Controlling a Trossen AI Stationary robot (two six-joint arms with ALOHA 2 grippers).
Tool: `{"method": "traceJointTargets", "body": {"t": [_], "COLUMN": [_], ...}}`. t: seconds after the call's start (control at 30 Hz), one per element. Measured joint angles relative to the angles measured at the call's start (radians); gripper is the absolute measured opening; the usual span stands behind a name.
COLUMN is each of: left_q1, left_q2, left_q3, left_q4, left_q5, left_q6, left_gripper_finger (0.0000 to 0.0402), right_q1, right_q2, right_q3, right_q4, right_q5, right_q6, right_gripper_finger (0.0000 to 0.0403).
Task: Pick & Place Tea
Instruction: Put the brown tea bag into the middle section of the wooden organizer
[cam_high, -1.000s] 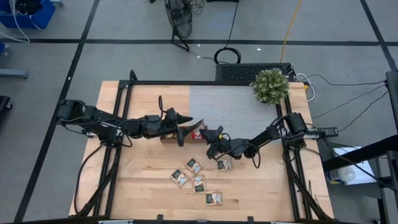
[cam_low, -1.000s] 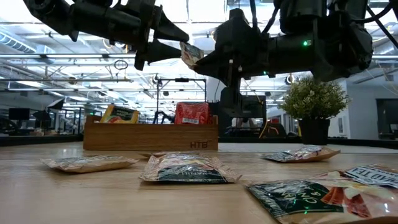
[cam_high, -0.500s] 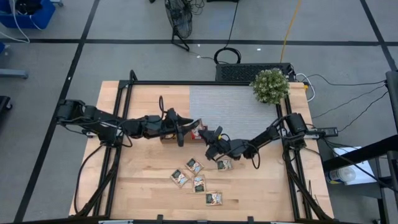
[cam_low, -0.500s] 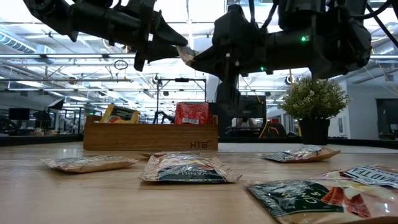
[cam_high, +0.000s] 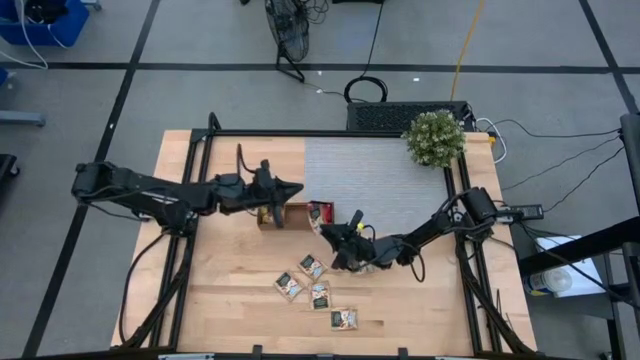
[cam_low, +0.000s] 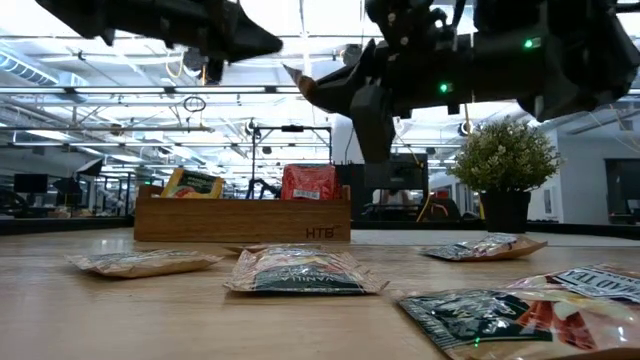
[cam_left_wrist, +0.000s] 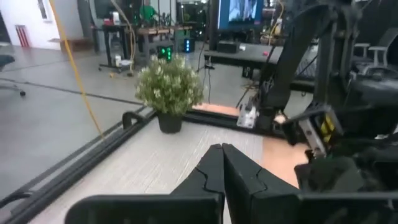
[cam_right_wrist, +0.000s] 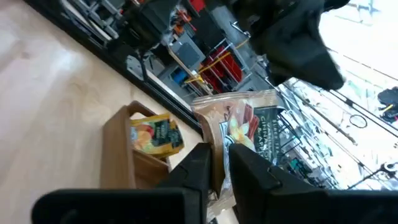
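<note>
While both arms hang above the table, entries run near to far.
Loose tea sachets: a small cluster lies flat on the wooden table toward its near edge, about midway across; the low view shows one in front of the tray.
Right gripper: just beyond that cluster, raised off the table; its two fingers are pinched on a tea sachet, which juts out past the fingertips.
Wooden tray: mid-table, just left of the right gripper; an orange sachet and a red sachet stand upright in it.
Left gripper: over the tray's far edge, high above the table; fingers pressed together, holding nothing.
Potted plant: far right corner, well apart from both grippers.
</note>
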Motion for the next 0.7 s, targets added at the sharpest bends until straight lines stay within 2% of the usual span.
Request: {"method": "traceJointTargets", "body": {"t": [0.13,0.3,0.43,0.6,0.7], "left_q1": [0.0,-0.002,-0.002,-0.021,-0.038], "left_q2": [-0.078,-0.081,-0.058,-0.06,-0.06], "left_q3": [0.0,0.0,-0.002,-0.001,-0.001], "left_q4": [-0.099,-0.111,-0.12,-0.112,-0.111], "left_q5": [0.005,0.013,0.017,0.076,0.098], "left_q6": [-0.094,-0.25,-0.339,-0.342,-0.282], "left_gripper_finger": [0.0003,0.0014,0.0019,0.0006,0.0005], "right_q1": [0.015,-0.017,-0.048,-0.024,0.017], "right_q2": [0.0,0.0,0.0,0.0,-0.004], "right_q3": [0.001,0.042,0.072,0.075,0.075], "right_q4": [0.016,-0.066,-0.16,-0.217,-0.316], "right_q5": [0.001,0.001,0.004,0.023,-0.042], "right_q6": [-0.095,-0.253,-0.397,-0.401,-0.343], "right_gripper_finger": [0.0049,0.0008,0.0002,0.0002,0.0001]}}
